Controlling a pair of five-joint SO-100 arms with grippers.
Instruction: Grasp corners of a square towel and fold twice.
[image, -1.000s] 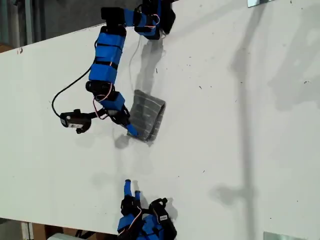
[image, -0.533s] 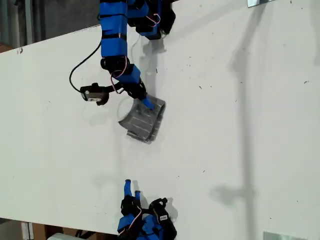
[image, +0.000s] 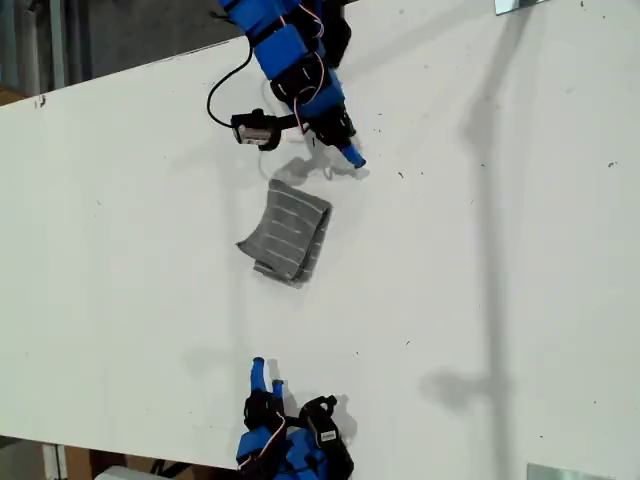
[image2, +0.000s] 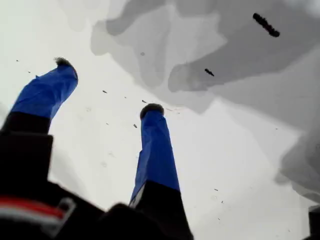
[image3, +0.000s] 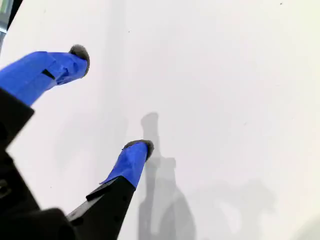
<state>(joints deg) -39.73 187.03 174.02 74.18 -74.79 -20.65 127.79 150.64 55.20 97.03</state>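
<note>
The towel (image: 288, 238), dark grey with thin white stripes, lies folded into a small bundle on the white table (image: 480, 260), left of centre in the exterior view. Its corners show at its outline, but I cannot tell them apart. My first gripper (image: 350, 157) (image2: 105, 85) hangs open and empty above the table, just beyond the towel toward the top of the exterior view, not touching it. My second gripper (image: 265, 375) (image3: 112, 97) rests open and low over the table near the exterior view's bottom edge, well apart from the towel. Neither wrist view shows the towel.
A black cable (image: 222, 85) loops beside the first arm near the table's slanted far edge. Metal brackets sit at the exterior view's top right (image: 520, 5) and bottom right (image: 565, 472). Arm shadows and small dark specks (image: 400, 175) mark the table.
My first gripper moved over the bundle and drew away toward the exterior view's top right. The towel lies as it did before. The second arm stayed still.
</note>
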